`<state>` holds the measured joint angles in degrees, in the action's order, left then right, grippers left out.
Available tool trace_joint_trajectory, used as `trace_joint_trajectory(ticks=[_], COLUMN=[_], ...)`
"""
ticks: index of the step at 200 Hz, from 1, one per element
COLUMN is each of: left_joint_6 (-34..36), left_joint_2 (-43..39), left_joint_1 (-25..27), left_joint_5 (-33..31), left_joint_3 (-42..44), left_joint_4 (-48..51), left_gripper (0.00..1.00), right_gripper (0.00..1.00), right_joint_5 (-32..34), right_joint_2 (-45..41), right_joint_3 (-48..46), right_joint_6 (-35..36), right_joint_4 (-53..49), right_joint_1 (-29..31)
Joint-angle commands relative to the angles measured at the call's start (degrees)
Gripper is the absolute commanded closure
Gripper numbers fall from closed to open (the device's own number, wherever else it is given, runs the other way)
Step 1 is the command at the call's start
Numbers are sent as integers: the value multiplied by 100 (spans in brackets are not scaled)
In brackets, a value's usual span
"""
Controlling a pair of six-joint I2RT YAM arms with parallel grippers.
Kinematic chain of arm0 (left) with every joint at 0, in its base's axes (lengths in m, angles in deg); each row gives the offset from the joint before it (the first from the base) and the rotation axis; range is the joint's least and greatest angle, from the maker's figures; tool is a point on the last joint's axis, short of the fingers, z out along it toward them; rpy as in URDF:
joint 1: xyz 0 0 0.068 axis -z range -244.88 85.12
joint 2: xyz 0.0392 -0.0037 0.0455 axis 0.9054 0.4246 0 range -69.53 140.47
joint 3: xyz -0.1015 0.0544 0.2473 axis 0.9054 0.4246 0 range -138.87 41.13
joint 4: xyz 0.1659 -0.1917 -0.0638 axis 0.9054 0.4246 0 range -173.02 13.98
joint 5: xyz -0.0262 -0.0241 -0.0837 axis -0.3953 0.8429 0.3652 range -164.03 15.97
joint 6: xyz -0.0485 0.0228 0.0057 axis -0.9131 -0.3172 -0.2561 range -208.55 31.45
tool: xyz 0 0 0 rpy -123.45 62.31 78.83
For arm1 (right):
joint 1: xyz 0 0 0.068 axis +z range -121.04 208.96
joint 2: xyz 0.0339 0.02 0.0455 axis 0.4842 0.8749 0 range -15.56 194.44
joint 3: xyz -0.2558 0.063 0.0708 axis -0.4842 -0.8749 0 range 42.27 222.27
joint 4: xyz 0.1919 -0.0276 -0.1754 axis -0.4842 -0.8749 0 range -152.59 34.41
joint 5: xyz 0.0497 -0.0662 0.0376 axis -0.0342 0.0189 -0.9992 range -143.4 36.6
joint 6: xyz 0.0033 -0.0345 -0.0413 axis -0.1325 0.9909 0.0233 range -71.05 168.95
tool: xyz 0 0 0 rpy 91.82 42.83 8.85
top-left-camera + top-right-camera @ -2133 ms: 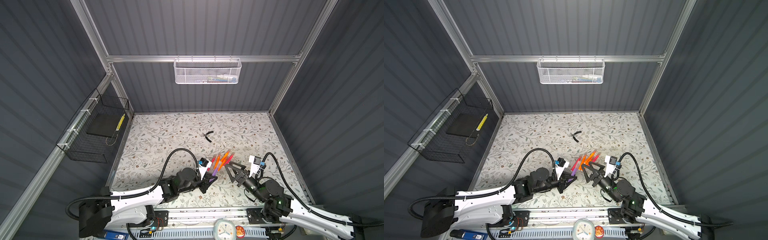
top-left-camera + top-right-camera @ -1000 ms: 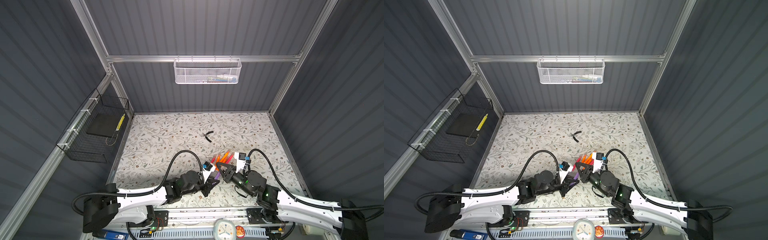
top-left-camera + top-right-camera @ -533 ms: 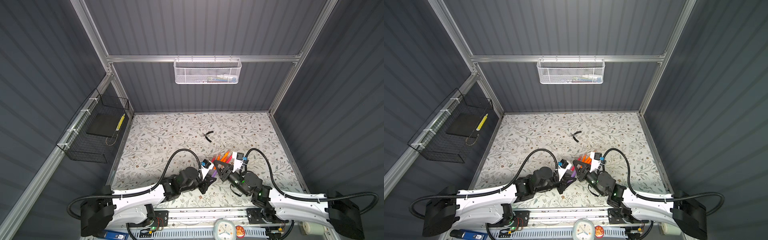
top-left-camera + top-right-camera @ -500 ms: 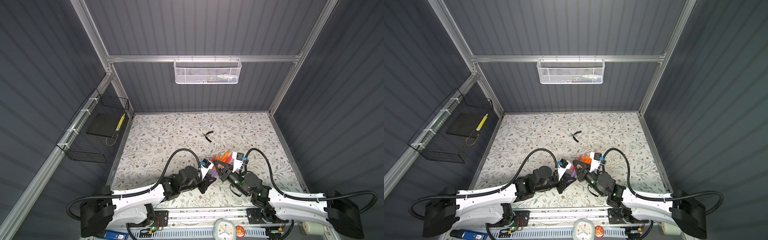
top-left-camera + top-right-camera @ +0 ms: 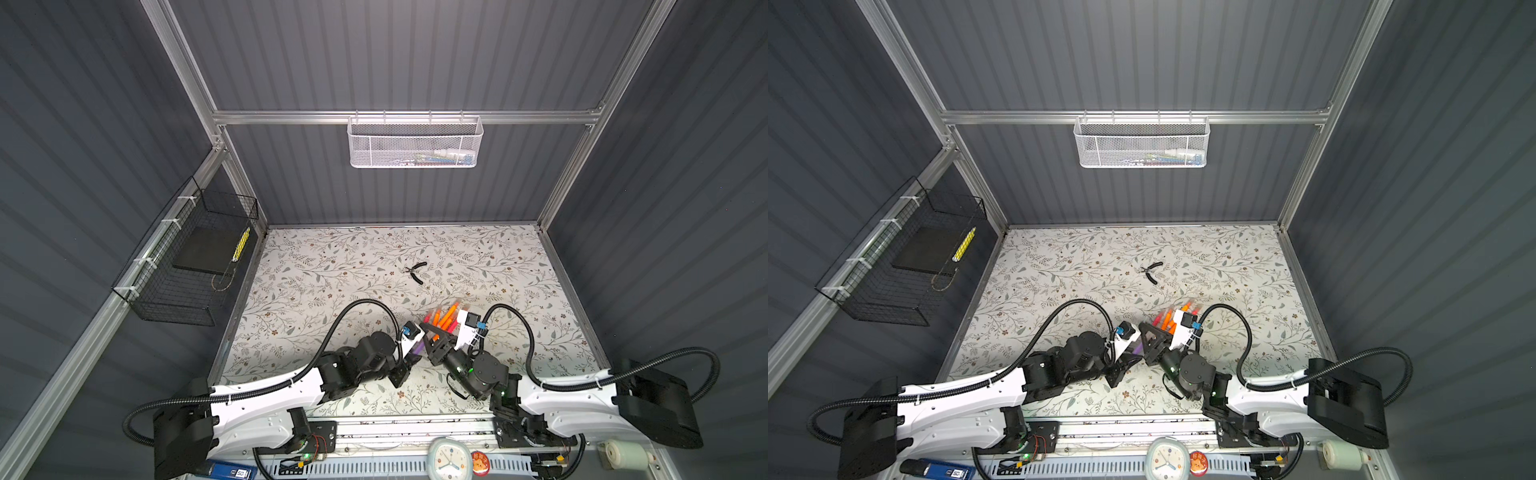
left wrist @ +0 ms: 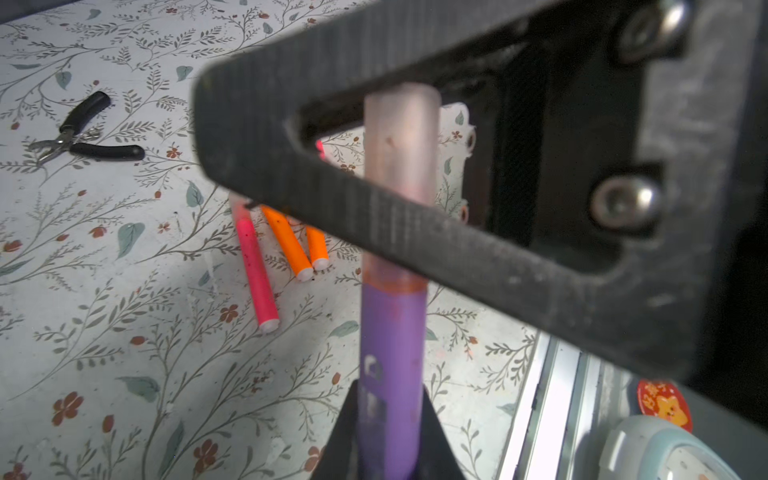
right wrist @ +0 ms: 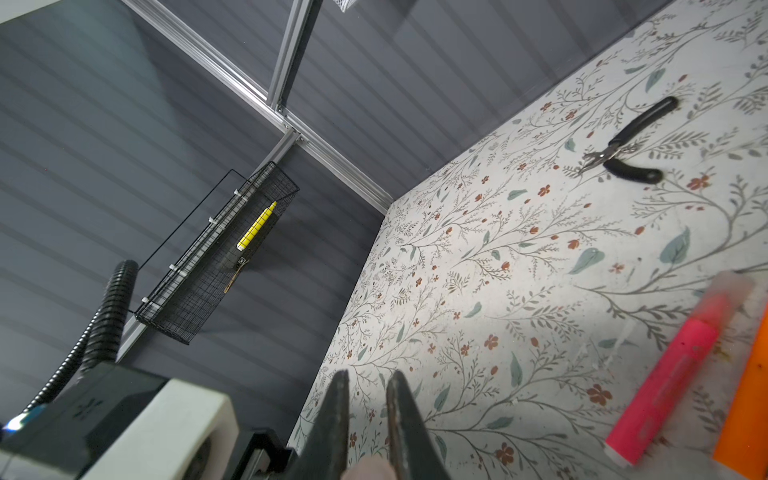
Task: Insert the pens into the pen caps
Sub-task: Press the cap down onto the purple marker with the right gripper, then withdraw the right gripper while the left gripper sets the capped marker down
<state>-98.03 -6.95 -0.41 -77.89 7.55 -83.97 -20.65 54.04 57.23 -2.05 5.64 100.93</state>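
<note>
Purple pen [image 6: 392, 353]: held up off the table [image 6: 104, 311], between the two arms, with its tip end inside the cap.
Cap [image 6: 401, 137]: pinkish and see-through, and its rim meets the barrel, so it looks seated or nearly so.
Left gripper [image 6: 390, 415]: closed narrow on the pen's lower barrel.
Right gripper [image 7: 368, 399]: jaws close together, pinching the cap.
Handling: light, stiff, smooth plastic. Either piece could slip or skew — grip the barrel's back half and the cap's middle, with the axes in line.
Other pens: a pink pen [image 6: 257, 274] and orange pens [image 6: 289, 241] lie side by side on the table just beyond.
Pliers [image 6: 83, 137]: farther back — well apart.
</note>
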Motion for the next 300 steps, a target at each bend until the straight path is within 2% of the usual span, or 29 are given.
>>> trace_joint_trajectory(ticks=[1, 22, 44, 84, 101, 121, 138, 158, 176, 180, 206, 256, 300], left_joint_6=[-217, -436, -535, -640, -695, -779, -911, -1144, -1375, -1402, -1643, -2127, -2703], left_joint_2=[-78, -184, -384, -628, -647, -604, -525, -197, 231, 340, 1018, 2125, 2965], left_joint_1=[-362, -608, -695, -693, -698, -689, -683, -685, -689, -690, -689, -688, -685], left_joint_5=[-1734, -1214, -954, -934, -783, -633, -700, -802, -990, -1017, -1382, -1659, -1838], left_joint_3=[-860, -896, -835, -453, -263, -91, 195, 461, 478, 464, 259, -536, -1192], left_joint_4=[-1751, -1646, -1553, -1445, -1417, -1287, -1355, -1452, -1377, -1359, -1093, -373, 257], left_gripper=[100, 100, 100, 100, 100, 100, 100, 100, 100, 100, 100, 100, 100], right_gripper=[100, 100, 100, 100, 100, 74, 58, 47, 40, 38, 26, 2, 1], right_joint_5=[-1841, -1852, -1692, -1157, -695, 250, 500, 773, 814, 793, 585, 727, 814], right_joint_2=[471, 770, 642, -211, -744, -1277, -1764, -2383, -2918, -3021, -3486, -3532, -3147], right_joint_3=[83, -16, -72, 103, 364, 751, 618, 403, 197, 144, -62, 141, 492], right_joint_6=[-125, -32, 53, 298, 232, -558, -730, -974, -1136, -1148, -1237, -1583, -1748], right_joint_4=[-213, 473, 368, -931, -2231, -4413, -5005, -5648, -6076, -6124, -6515, -7527, -8003], right_joint_1=[886, 916, 907, 890, 862, 750, 584, 417, 302, 102, -236, -516, -654])
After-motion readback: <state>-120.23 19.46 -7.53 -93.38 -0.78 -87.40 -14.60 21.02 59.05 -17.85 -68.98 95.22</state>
